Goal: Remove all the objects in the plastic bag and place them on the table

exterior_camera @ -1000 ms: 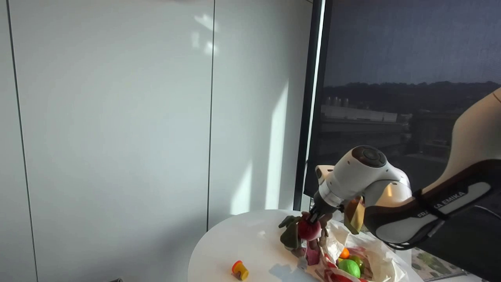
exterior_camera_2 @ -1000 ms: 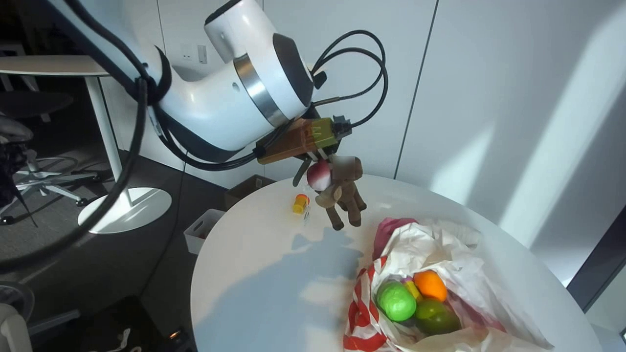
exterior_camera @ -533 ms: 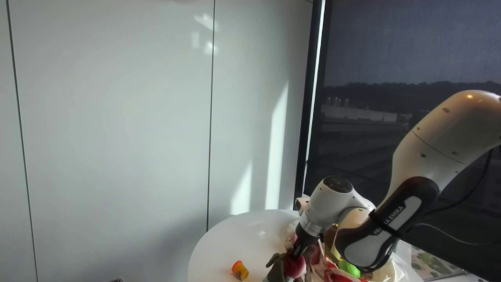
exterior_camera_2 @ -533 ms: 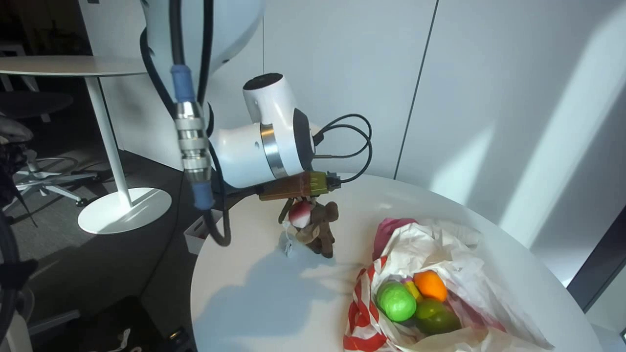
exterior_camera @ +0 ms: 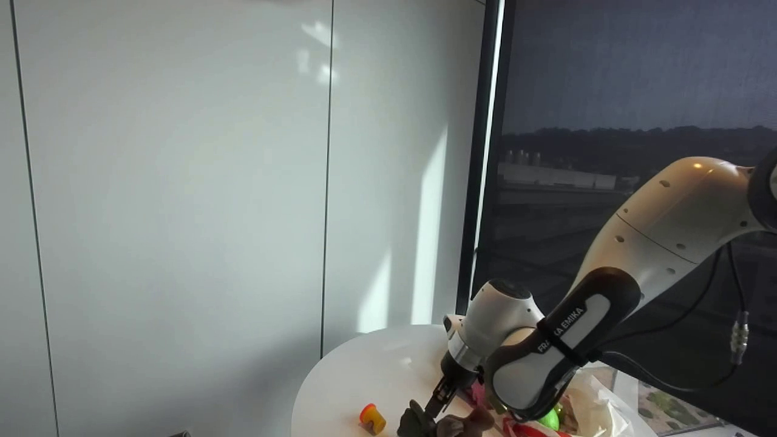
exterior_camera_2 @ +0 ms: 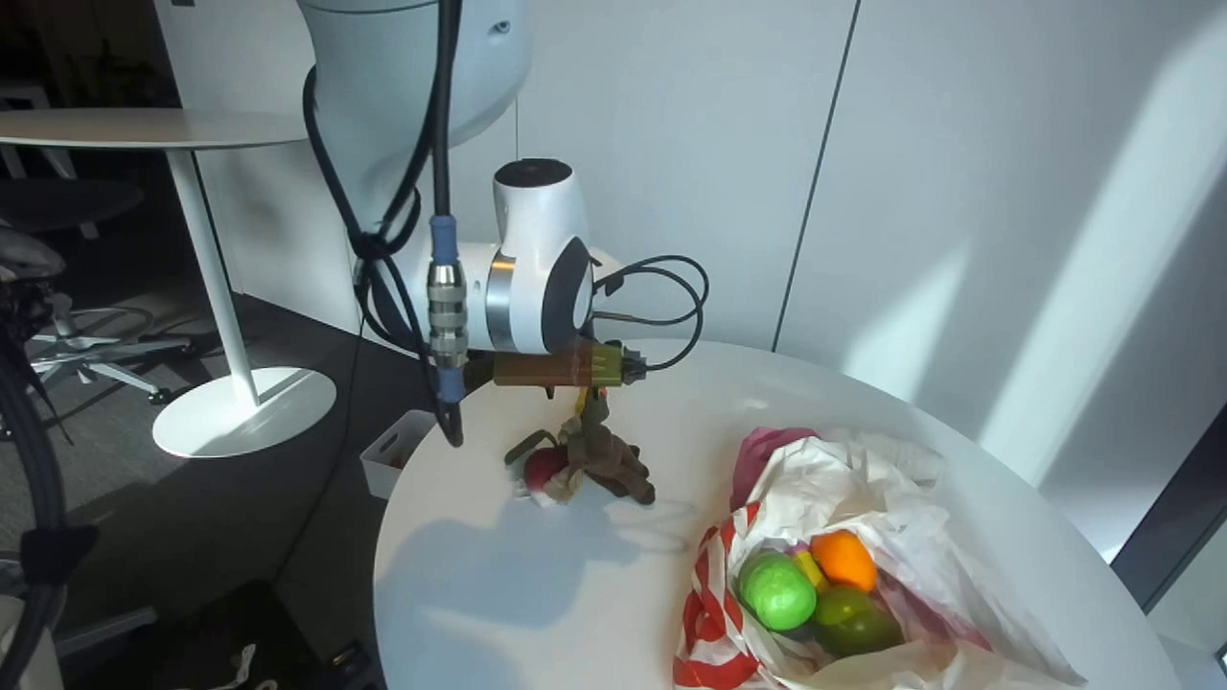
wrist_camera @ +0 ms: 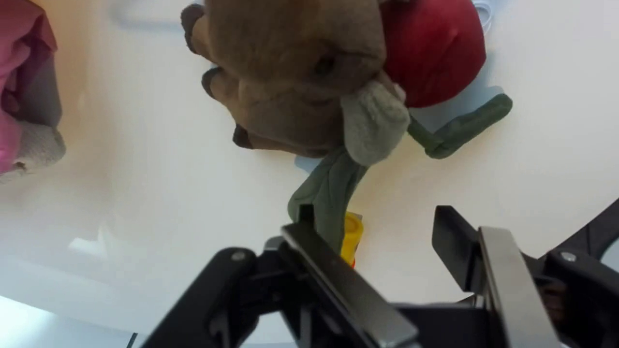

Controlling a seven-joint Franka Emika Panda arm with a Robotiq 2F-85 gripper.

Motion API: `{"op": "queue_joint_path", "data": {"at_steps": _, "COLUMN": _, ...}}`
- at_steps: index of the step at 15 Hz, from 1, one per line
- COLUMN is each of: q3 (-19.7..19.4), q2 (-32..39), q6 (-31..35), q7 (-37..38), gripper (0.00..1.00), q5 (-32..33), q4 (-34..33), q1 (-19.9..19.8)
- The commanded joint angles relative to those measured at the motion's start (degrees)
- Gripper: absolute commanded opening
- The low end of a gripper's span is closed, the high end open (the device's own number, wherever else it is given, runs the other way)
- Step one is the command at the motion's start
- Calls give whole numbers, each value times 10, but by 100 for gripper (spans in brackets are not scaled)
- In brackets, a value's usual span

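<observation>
Fingers (wrist_camera: 454,249) standing well apart, I have hold of nothing that I can see. Below them a brown plush animal (wrist_camera: 290,72) is down at the tabletop (exterior_camera: 358,370), with a red rounded piece (wrist_camera: 435,53) and floppy green strips (wrist_camera: 331,193) against it; whether all that is one toy I cannot tell, nor whether it fully rests. A green strip comes close beside one finger, touching or not I cannot say. I would count this toy as delivered, or all but.

A yellow pot with a red lid (exterior_camera: 372,420) is out too, and a pink-and-grey piece (wrist_camera: 29,92) sits at the edge of the plastic bag (exterior_camera_2: 834,487), seemingly outside it.

In an exterior view, what is left lies inside the open bag: a light green ball (exterior_camera_2: 776,589), an orange ball (exterior_camera_2: 844,561), a dark green fruit (exterior_camera_2: 858,621) and a small yellow-and-purple piece (exterior_camera_2: 810,567) wedged between them. Folds of the bag may hide more. By my reckoning I am partway along, with at least four things to fetch; the next move calls for lifting my fingers clear of the plush and reaching over to the bag.
</observation>
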State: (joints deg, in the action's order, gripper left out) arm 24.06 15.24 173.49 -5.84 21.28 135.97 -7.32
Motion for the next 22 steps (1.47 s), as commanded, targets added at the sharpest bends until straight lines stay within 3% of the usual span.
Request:
{"op": "queue_joint_path", "data": {"at_steps": 1, "q3": 19, "q2": -69, "q6": -23, "q7": -16, "gripper": 96, "q5": -32, "q4": 10, "q1": -45}}
{"op": "queue_joint_path", "data": {"at_steps": 4, "q3": -15, "q2": -117, "q6": -72, "q7": 4, "gripper": 100, "q5": -31, "q4": 13, "q1": -71}}
{"op": "queue_joint_path", "data": {"at_steps": 5, "q3": -89, "q2": -134, "q6": -98, "q7": -10, "gripper": 100, "q5": -65, "q4": 12, "q1": -12}}
{"op": "queue_joint_path", "data": {"at_steps": 9, "q3": -182, "q2": -164, "q6": -194, "q7": 3, "gripper": 100, "q5": -74, "q4": 9, "q1": -7}}
{"op": "queue_joint_path", "data": {"at_steps": 12, "q3": -228, "q2": -146, "q6": -244, "q7": 4, "gripper": 100, "q5": -74, "q4": -4, "q1": -8}}
{"op": "queue_joint_path", "data": {"at_steps": 16, "q3": -261, "q2": -96, "q6": -191, "q7": -13, "gripper": 100, "q5": -78, "q4": -11, "q1": -8}}
{"op": "queue_joint_path", "data": {"at_steps": 22, "q3": -276, "q2": -15, "q6": -123, "q7": -47, "gripper": 100, "q5": -112, "q4": -37, "q1": -20}}
